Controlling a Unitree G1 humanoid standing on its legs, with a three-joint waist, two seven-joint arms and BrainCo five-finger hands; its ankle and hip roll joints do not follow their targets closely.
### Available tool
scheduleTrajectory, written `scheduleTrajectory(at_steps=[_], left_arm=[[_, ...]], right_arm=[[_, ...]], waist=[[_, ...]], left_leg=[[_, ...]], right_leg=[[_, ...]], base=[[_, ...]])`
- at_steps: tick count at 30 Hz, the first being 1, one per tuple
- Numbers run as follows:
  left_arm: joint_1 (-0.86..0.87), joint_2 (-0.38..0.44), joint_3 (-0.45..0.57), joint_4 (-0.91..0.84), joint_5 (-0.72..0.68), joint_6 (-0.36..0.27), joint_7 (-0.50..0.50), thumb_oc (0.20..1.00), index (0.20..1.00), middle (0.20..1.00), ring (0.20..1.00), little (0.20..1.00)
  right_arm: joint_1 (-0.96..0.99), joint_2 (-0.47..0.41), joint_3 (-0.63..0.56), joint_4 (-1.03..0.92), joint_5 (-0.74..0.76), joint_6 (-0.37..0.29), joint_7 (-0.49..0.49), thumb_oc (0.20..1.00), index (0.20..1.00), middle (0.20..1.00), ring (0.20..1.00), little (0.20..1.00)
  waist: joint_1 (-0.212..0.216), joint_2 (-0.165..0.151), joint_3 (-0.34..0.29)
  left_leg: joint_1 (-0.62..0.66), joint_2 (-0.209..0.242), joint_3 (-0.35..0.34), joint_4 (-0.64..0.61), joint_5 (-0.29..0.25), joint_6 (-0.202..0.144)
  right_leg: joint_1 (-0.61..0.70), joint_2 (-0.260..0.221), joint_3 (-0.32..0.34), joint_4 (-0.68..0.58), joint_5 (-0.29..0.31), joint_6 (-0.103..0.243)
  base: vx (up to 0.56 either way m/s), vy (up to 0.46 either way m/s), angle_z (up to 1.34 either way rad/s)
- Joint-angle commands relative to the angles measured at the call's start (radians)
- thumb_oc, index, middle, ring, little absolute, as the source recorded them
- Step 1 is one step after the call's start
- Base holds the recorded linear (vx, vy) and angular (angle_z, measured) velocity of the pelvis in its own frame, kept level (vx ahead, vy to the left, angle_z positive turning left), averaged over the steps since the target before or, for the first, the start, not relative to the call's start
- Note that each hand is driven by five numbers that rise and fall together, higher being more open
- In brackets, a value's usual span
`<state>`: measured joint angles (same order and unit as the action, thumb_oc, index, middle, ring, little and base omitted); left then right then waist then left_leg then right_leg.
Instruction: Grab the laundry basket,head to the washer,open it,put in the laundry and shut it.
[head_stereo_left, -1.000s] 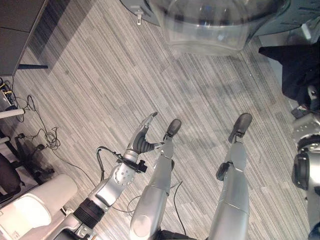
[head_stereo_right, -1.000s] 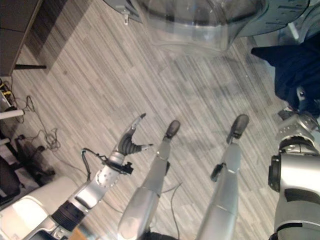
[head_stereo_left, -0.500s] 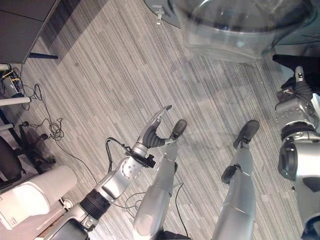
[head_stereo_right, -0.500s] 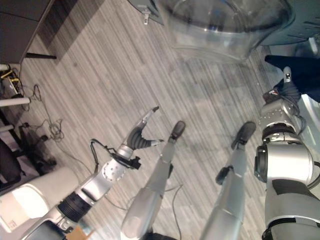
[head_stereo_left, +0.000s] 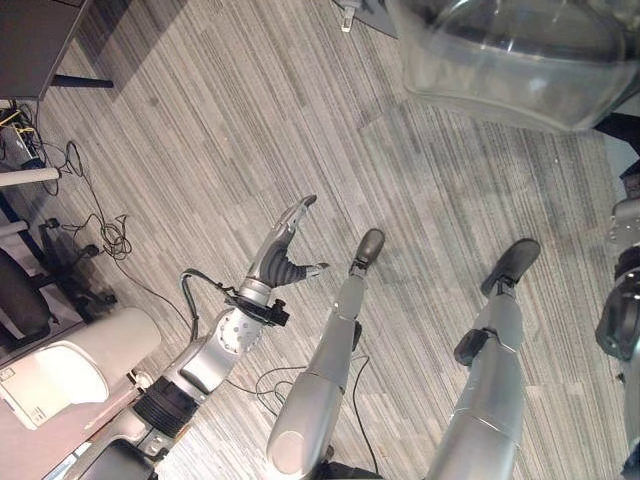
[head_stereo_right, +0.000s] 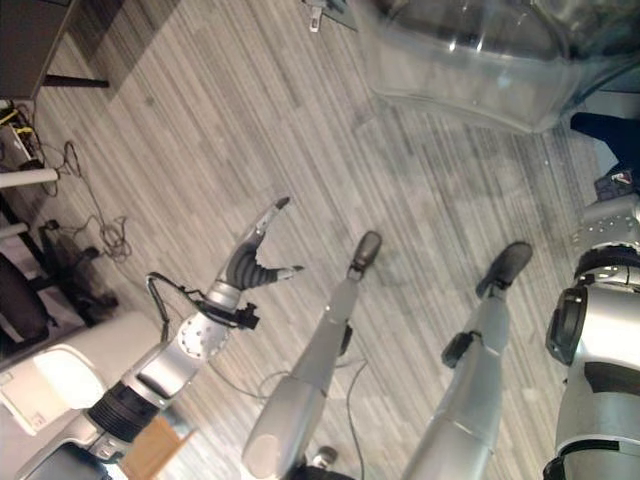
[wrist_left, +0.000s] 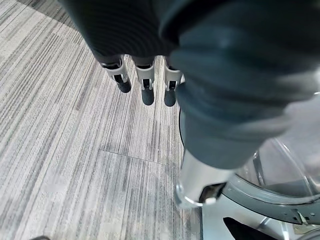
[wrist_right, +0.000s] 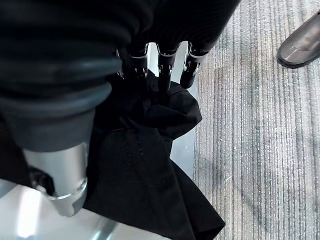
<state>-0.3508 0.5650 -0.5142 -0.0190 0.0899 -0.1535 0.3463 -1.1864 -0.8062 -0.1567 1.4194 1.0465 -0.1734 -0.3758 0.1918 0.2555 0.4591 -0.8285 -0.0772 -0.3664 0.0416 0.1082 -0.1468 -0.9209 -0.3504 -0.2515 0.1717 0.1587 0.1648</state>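
Left hand (head_stereo_left: 283, 262) held out over the grey striped floor (head_stereo_left: 200, 150), fingers (wrist_left: 145, 90) straight and spread, thumb apart, holding nothing. Washer door (head_stereo_left: 520, 55) — clear, domed — stands open at the far edge, above the floor. Right hand (wrist_right: 160, 65) at the far right over dark laundry (wrist_right: 145, 175) lying on a pale surface; fingertips touch or sink into the cloth — not gripped yet.

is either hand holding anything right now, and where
The right hand is open over the dark laundry, not gripping it yet. The left hand is open, holding nothing.
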Motion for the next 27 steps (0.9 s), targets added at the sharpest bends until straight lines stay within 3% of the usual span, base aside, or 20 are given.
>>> scheduleTrajectory(at_steps=[1,2,3,4,5,6,12,20,21,27], left_arm=[[0.028,-0.023,0.022,-0.117,0.000,-0.051,0.034,1.000,1.000,1.000,1.000,1.000],[0.028,-0.023,0.023,-0.117,0.000,-0.051,0.034,1.000,1.000,1.000,1.000,1.000],[0.028,-0.021,0.029,-0.117,-0.002,-0.051,0.035,1.000,1.000,1.000,1.000,1.000],[0.028,-0.018,0.032,-0.119,-0.002,-0.052,0.036,1.000,1.000,1.000,1.000,1.000],[0.028,-0.015,0.035,-0.119,-0.002,-0.051,0.035,1.000,1.000,1.000,1.000,1.000],[0.028,-0.013,0.038,-0.119,-0.001,-0.052,0.036,1.000,1.000,1.000,1.000,1.000],[0.039,-0.011,0.060,-0.121,0.006,-0.054,0.045,1.000,1.000,1.000,1.000,1.000],[0.025,-0.014,0.084,-0.069,0.046,-0.049,0.043,1.000,1.000,1.000,1.000,1.000],[0.037,0.013,0.090,-0.074,0.052,-0.053,0.029,1.000,1.000,1.000,1.000,1.000],[0.077,0.037,0.094,-0.096,0.030,-0.060,-0.012,1.000,1.000,1.000,1.000,1.000]], right_arm=[[-0.054,-0.195,0.121,-0.068,-0.012,-0.084,-0.011,0.633,0.633,0.633,0.633,0.633],[-0.054,-0.195,0.121,-0.068,-0.012,-0.084,-0.011,0.592,0.592,0.592,0.592,0.592],[-0.059,-0.191,0.121,-0.071,-0.009,-0.087,-0.013,0.489,0.489,0.489,0.489,0.489],[-0.061,-0.193,0.122,-0.072,-0.009,-0.088,-0.014,0.438,0.438,0.438,0.438,0.438],[-0.067,-0.195,0.126,-0.074,-0.009,-0.090,-0.015,0.294,0.294,0.294,0.294,0.294],[-0.070,-0.199,0.127,-0.077,-0.008,-0.093,-0.016,0.200,0.200,0.200,0.200,0.200],[-0.029,-0.201,0.111,-0.148,-0.018,-0.133,-0.037,0.200,0.200,0.200,0.200,0.200],[0.196,-0.186,-0.068,-0.346,0.016,-0.250,-0.063,0.200,0.200,0.200,0.200,0.200],[0.190,-0.246,-0.091,-0.380,0.005,-0.271,-0.079,0.200,0.200,0.200,0.200,0.200],[0.137,-0.369,-0.024,-0.430,-0.097,-0.260,-0.114,0.200,0.200,0.200,0.200,0.200]], waist=[[-0.051,0.130,0.061],[-0.052,0.130,0.061],[-0.054,0.129,0.061],[-0.055,0.129,0.061],[-0.057,0.129,0.061],[-0.057,0.129,0.061],[-0.078,0.121,0.061],[-0.134,0.079,0.061],[-0.153,0.053,0.061],[-0.174,0.018,0.057]], left_leg=[[0.120,0.087,0.113,-0.129,-0.072,-0.052],[0.120,0.087,0.113,-0.129,-0.072,-0.052],[0.121,0.091,0.113,-0.129,-0.072,-0.055],[0.122,0.093,0.114,-0.129,-0.072,-0.056],[0.124,0.094,0.115,-0.129,-0.072,-0.058],[0.125,0.095,0.117,-0.129,-0.071,-0.058],[0.141,0.103,0.137,-0.129,-0.075,-0.064],[0.207,0.121,0.156,-0.129,-0.076,-0.067],[0.249,0.134,0.161,-0.129,-0.083,-0.074],[0.312,0.167,0.185,-0.129,-0.085,-0.085]], right_leg=[[-0.046,0.019,0.065,0.204,-0.215,0.073],[-0.046,0.019,0.065,0.204,-0.215,0.073],[-0.047,0.018,0.063,0.209,-0.218,0.074],[-0.047,0.018,0.061,0.212,-0.218,0.075],[-0.046,0.015,0.060,0.215,-0.219,0.075],[-0.046,0.014,0.059,0.219,-0.219,0.076],[-0.033,0.010,0.058,0.219,-0.215,0.079],[0.035,0.016,0.054,0.162,-0.158,0.071],[0.069,0.027,0.054,0.142,-0.153,0.072],[0.127,0.040,0.051,0.117,-0.149,0.069]], base=[[0.00,-0.033,0.04],[0.00,-0.051,0.04],[0.00,-0.047,0.03],[0.00,-0.063,0.04],[0.00,-0.042,0.04],[0.00,-0.030,0.05],[0.00,-0.027,0.04],[-0.04,-0.032,0.01],[-0.02,-0.021,-0.08],[-0.01,-0.031,-0.22]])
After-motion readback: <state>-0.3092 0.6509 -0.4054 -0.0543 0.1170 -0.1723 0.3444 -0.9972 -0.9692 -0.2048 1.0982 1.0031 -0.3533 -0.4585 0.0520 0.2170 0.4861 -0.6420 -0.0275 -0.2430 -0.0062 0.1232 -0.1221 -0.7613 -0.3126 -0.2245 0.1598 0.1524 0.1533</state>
